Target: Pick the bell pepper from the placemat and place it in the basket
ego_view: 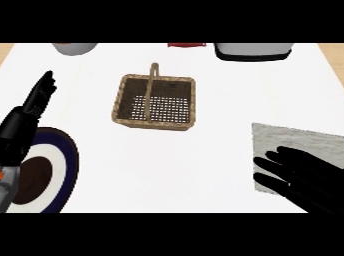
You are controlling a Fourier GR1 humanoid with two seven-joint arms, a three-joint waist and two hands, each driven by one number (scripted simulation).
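Nearest to me is my right hand [311, 182], low and to the right of the basket [153, 124]. Its dark fingers are stretched out and spread wide, pointing back toward the basket, and they curl round nothing that I can see. It lies over the near part of the pale grey placemat [308, 140], which sits flat on the white counter [227, 95], well apart from the basket on its right side and nearer to me.

I cannot see the bell pepper. If it is on the placemat, my right hand hides it, and the uncovered part of the cloth shows only its own weave. Nothing shows inside the basket but its pale mesh floor.

The basket itself is brown wicker, roughly square, standing upright near the middle of the counter, with a thin handle [154, 75] arching across it from front to back.

Left of the basket my left hand [36, 97] rests open, fingers straight and together, pointing away from me, holding nothing. Below it, left of the basket and nearer to me, lies a round plate [66, 165] with a dark blue rim and a brown centre, partly covered by my left forearm.

Beyond the basket, along the far edge, stand a grey bowl-like vessel [75, 47] to the left, a small red thing [186, 45] in the middle, and a black-and-white vessel [252, 51] to the right, all cut off by the view's edge.
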